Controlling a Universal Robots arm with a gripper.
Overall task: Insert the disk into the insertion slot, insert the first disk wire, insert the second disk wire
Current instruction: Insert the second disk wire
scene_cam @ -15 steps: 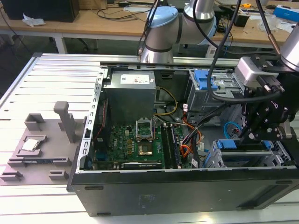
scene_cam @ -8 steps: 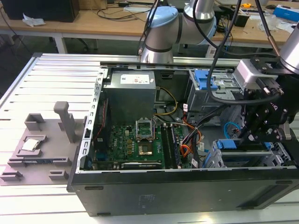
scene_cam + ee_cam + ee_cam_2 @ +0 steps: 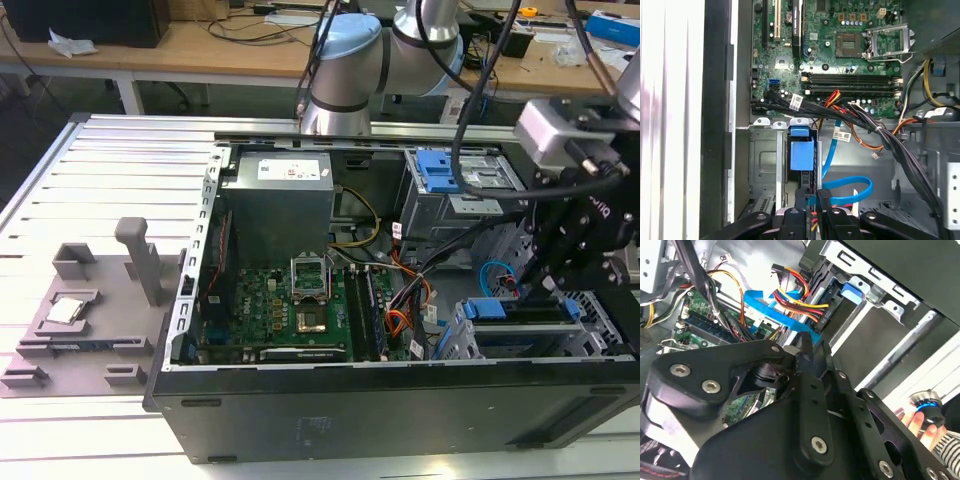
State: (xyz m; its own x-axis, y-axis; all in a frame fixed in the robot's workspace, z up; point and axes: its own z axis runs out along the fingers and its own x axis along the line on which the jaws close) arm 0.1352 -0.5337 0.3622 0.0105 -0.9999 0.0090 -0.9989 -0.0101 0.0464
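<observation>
Grey sheet metal makes up the one open computer case (image 3: 400, 400) we see lying on the slatted desk (image 3: 110, 170), with one green motherboard (image 3: 290, 310) inside and one robot arm (image 3: 380, 50) reaching over it. We count one disk (image 3: 520, 312), its blue bracket showing, seated in the insertion slot (image 3: 470, 345), the perforated grey cage at the case's corner on the exterior view's right; in the first wrist view the disk's blue tab (image 3: 801, 152) sits in that cage. One light-blue second disk wire (image 3: 850, 187) curls in a loop just beside the disk, and one bundle of red, yellow and black wires (image 3: 795, 297) runs to the disk's end in the second wrist view. White labels appear on the power supply (image 3: 280, 195) and on a cable, but we cannot read them. The claw (image 3: 812, 200) hangs right at the disk's end, touching or nearly touching the blue wire; it is partly open, and we cannot tell whether it is pinching anything. A hand (image 3: 920, 422) shows at the second wrist view's edge.
</observation>
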